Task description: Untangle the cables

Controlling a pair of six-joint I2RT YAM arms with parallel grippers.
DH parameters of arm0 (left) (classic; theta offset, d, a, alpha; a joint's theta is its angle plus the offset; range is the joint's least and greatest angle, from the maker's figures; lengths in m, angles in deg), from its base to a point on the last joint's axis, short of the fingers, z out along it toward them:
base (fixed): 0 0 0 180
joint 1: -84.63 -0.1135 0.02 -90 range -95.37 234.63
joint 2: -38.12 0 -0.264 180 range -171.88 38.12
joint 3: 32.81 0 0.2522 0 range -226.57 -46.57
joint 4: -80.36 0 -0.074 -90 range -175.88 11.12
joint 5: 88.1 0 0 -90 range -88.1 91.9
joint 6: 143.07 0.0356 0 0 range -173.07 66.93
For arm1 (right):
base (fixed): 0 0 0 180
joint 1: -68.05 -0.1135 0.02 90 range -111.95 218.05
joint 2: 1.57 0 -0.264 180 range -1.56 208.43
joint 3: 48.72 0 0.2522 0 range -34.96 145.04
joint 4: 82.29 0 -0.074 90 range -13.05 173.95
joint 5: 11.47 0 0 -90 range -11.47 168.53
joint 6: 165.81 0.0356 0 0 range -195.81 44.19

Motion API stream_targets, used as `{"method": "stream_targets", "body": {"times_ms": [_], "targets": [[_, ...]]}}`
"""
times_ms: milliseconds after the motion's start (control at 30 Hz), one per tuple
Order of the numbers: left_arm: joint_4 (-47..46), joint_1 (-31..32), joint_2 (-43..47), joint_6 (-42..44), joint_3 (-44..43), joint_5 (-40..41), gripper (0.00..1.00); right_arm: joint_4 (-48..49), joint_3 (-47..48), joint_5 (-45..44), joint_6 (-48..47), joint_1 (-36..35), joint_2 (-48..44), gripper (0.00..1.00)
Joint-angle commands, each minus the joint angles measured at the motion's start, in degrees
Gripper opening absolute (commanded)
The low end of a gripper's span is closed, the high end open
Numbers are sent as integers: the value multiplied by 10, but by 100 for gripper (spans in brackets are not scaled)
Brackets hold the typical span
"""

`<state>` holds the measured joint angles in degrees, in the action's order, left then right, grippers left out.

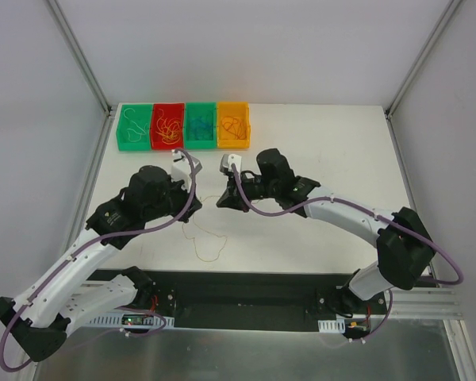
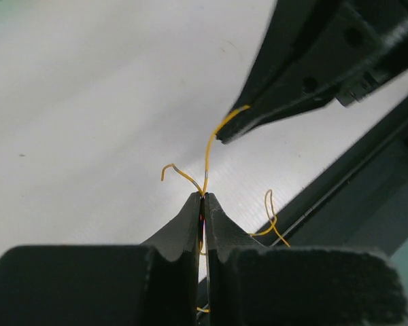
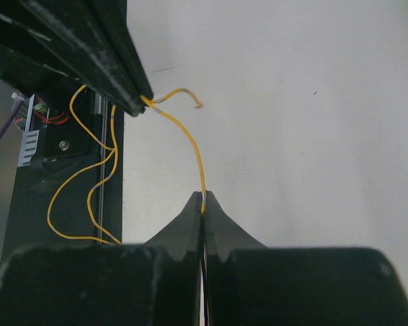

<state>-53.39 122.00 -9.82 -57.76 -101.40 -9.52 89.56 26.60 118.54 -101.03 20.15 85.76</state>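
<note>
The white table (image 1: 317, 159) fills the middle of the top view. Both arms bend inward over it from the near edge. The left arm (image 1: 87, 254) rises from its base and folds at the elbow, its wrist turned to the right. The right arm (image 1: 349, 214) sweeps in a long arc to the left, so the two wrists nearly meet above the table's centre.

Four bins stand in a row at the far edge: green (image 1: 133, 127), red (image 1: 168, 125), teal (image 1: 201, 125) and orange (image 1: 233, 124), each holding curled cables (image 1: 168, 131).

The left gripper (image 2: 204, 197) is pressed together on a yellow cable (image 2: 209, 153). The right gripper (image 3: 203, 195) is also pinched together on that cable, a little further along it. A short span runs between the two tips, and a bent free end sticks out beside the left gripper. The rest of the yellow cable trails down in loose loops above the table, near its front edge.
</note>
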Motion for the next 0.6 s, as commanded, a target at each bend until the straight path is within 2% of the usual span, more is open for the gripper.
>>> {"method": "stream_targets", "body": {"times_ms": [0, 67, 133, 200, 400, 467, 500, 567], "targets": [[-41, -8, 15, -94, -26, 195, 0, 98, -10, -39, 32, -13, -15, 0], [-65, -8, 16, -149, -23, 256, 0, 134, -21, -77, 48, -23, -18, 0], [-92, -8, 10, -190, -22, 281, 0, 164, -26, -92, 58, -34, -18, 0], [-114, -8, -2, -228, -24, 293, 0, 186, -28, -109, 71, -47, -16, 0], [-141, -9, -40, -267, -31, 310, 0, 196, -23, -168, 71, -73, -9, 2], [-142, -8, -44, -277, -34, 312, 0, 185, -25, -199, 66, -70, -15, 12], [-142, -8, -47, -281, -35, 315, 0, 177, -26, -214, 61, -70, -20, 21], [-141, -8, -51, -284, -36, 318, 0, 154, -24, -226, 60, -62, -29, 29]]}}
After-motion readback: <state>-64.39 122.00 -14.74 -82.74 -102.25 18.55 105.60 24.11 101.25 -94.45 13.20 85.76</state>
